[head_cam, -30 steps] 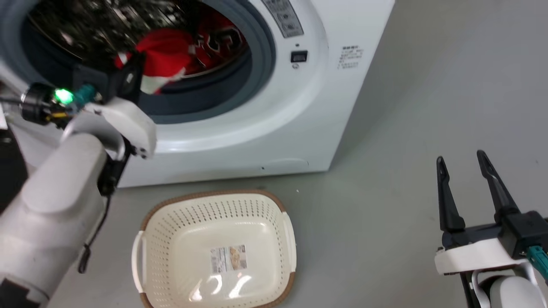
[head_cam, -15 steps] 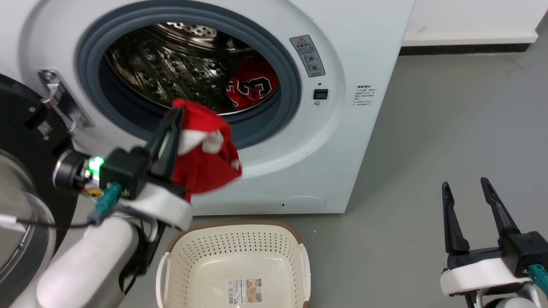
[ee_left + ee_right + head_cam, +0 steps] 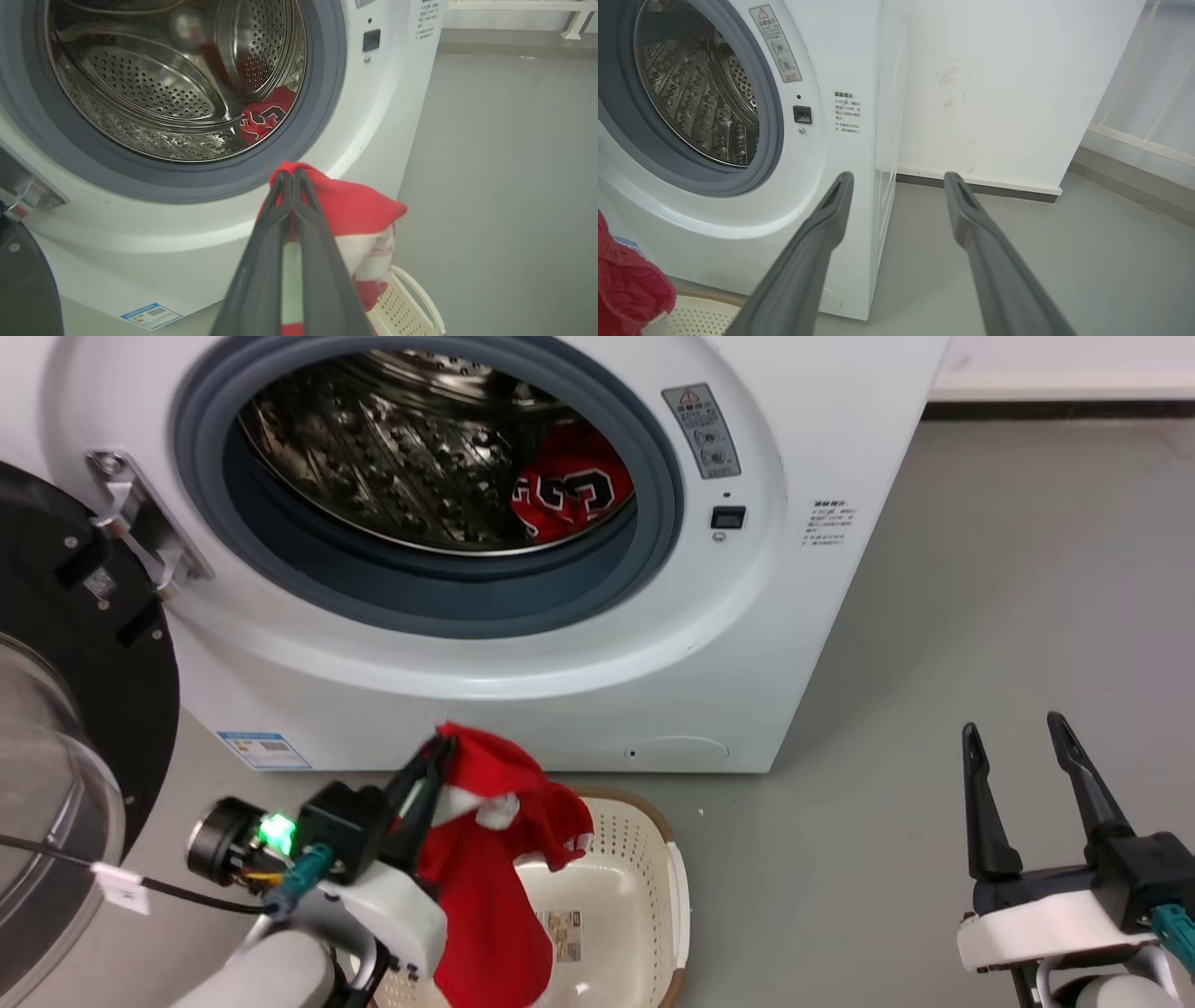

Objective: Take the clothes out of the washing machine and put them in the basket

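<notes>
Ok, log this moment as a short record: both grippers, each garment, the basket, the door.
left gripper: shut on the red trimmed garment, held over the basket
right gripper: open, empty, off to the right above the floor
red trimmed garment: hangs from the left gripper, not yet released
jersey: inside the washing machine, toward its right side
basket: on the floor before the washing machine
door: swung open at the left
</notes>
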